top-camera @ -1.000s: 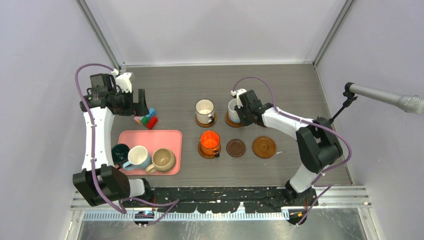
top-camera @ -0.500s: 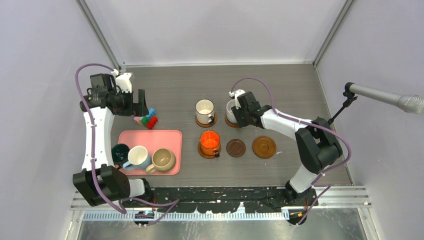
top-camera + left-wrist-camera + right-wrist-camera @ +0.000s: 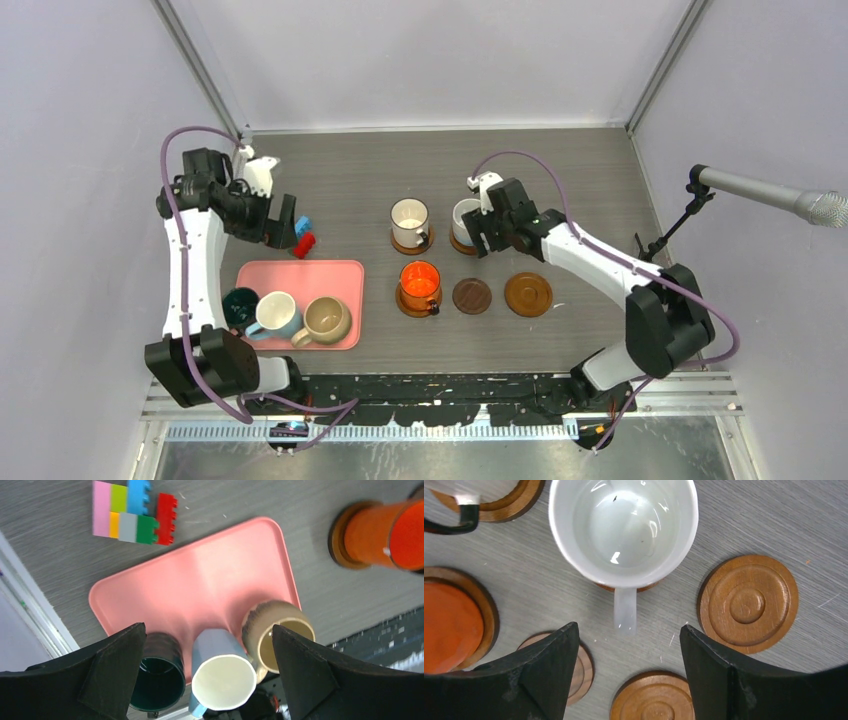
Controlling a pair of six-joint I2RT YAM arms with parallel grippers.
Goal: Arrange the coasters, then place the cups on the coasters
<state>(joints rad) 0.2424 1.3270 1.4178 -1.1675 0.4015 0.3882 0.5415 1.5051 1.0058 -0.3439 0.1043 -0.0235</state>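
Ceramic, judged hard, slick and breakable: three cups are seen at the near edge of the pink tray, best gripped across a rim. Fingers of the left gripper and right gripper are spread, nothing held.

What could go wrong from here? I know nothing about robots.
The right hand hangs open above the white ceramic mug, fingers either side of its handle; pulling away, it might snag and drag the mug off its round wooden coaster.
The dark green mug, light blue mug and tan mug crowd one end of the pink rectangular tray; the left hand could knock a neighbour.
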